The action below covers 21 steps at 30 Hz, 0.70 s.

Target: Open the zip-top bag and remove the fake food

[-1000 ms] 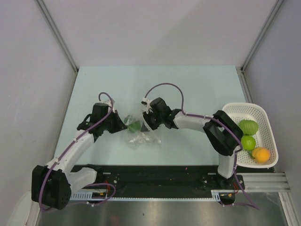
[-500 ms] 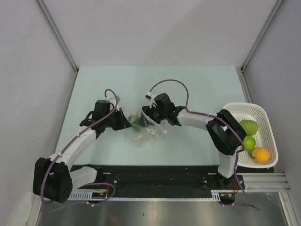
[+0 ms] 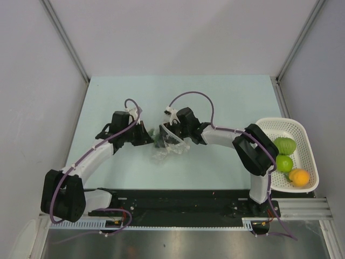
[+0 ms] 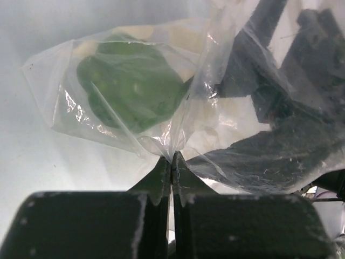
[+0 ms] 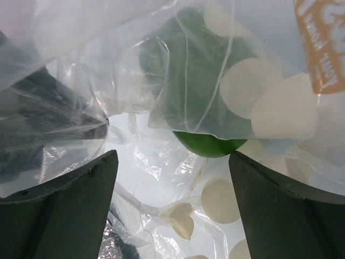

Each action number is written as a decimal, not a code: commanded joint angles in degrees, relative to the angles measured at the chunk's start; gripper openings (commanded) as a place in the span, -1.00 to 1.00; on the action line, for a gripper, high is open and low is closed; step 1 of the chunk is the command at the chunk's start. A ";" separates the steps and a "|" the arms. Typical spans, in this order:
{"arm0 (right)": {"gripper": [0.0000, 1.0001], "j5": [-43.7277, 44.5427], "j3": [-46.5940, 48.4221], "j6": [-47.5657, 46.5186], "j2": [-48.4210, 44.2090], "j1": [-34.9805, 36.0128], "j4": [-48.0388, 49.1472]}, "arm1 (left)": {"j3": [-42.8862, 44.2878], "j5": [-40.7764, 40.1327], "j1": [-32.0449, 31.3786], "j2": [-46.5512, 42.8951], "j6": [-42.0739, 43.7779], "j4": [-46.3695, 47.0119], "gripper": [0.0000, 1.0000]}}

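Plastic is what my left gripper (image 4: 172, 159) holds: its jaws are pressed together on one thin fold of the zip-top bag (image 4: 108, 127), with nothing else between them. My right gripper (image 5: 171, 162) is open. Its two fingers stand wide apart, with crumpled film and the dark green fruit (image 5: 199, 91) in front of them.

In the top view the bag (image 3: 171, 150) lies near the middle of the table (image 3: 226, 102). My left gripper (image 3: 147, 140) is at its 9 o'clock and my right gripper (image 3: 168, 137) at about its 2 o'clock. The dark green fruit (image 3: 157, 142) is inside the bag, on the 9 o'clock side. The white basket (image 3: 285, 122) sits far out at 3 o'clock. In it lie the light green fruit (image 3: 285, 145), the lime fruit (image 3: 284, 163) and the orange fruit (image 3: 299, 177).

I cannot tell whether the zip seal is open.

I see some risks. The fold in my left gripper is small and smooth, so a hard pull from the right could slide it out. Then the bag would follow the right arm and would not spread. If my right fingers close on both walls of film together, the mouth stays shut. If they catch the fruit through the plastic, I lift the whole bag. When the fruit does come free, it is round and may roll across the table.
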 commanded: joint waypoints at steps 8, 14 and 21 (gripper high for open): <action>0.99 19.22 0.26 -23.17 -3.28 7.71 1.49 | -0.12 -2.04 -0.27 -0.19 -3.74 -5.36 -0.99; 1.00 26.35 0.17 -30.46 -4.42 10.17 0.34 | 2.17 -4.52 -0.27 2.62 -1.21 -9.15 -0.99; 0.99 24.26 0.17 -28.98 -3.80 8.42 1.67 | 4.80 -8.91 -0.18 -0.97 1.44 -12.14 0.10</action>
